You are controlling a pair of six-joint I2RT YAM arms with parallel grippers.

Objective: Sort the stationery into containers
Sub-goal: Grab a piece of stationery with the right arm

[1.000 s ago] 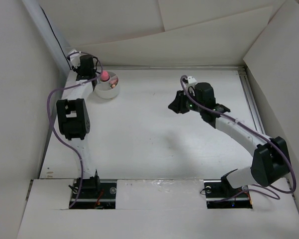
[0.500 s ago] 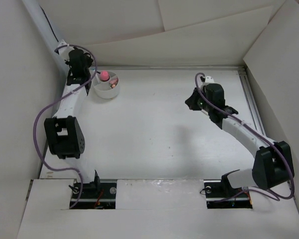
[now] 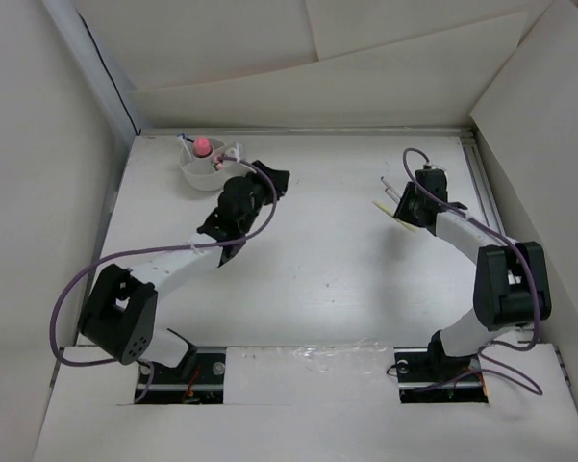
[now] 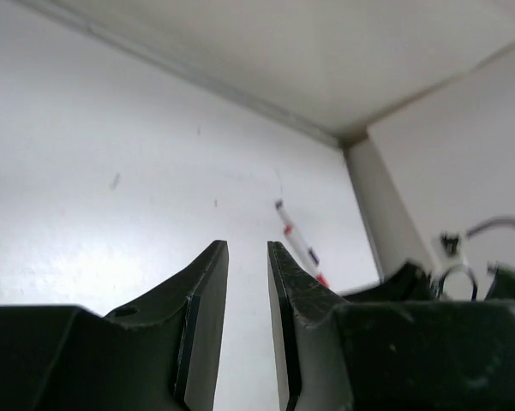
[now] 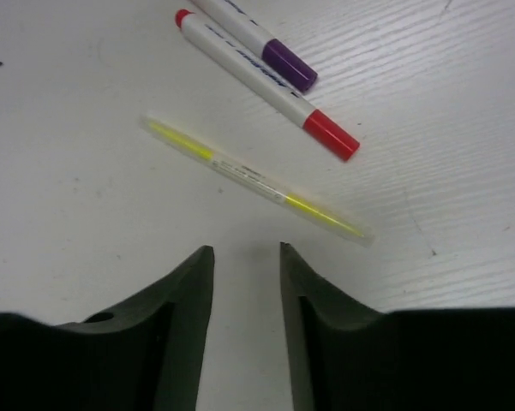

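A matt white desk (image 3: 317, 289) sits boxed in by plain white panel walls (image 3: 365, 77). A pale metal rail (image 3: 488, 197) runs along its right edge. Light is even.

The claw (image 5: 246, 253) hangs over the white table (image 5: 77, 180), its two dark fingers (image 5: 184, 300) slightly apart with nothing between them. Just beyond the tips lies a clear yellow pen (image 5: 255, 178), slanted. Farther off, a red-capped marker (image 5: 257, 81) and a purple-capped marker (image 5: 259, 44) lie side by side, parallel to the pen.
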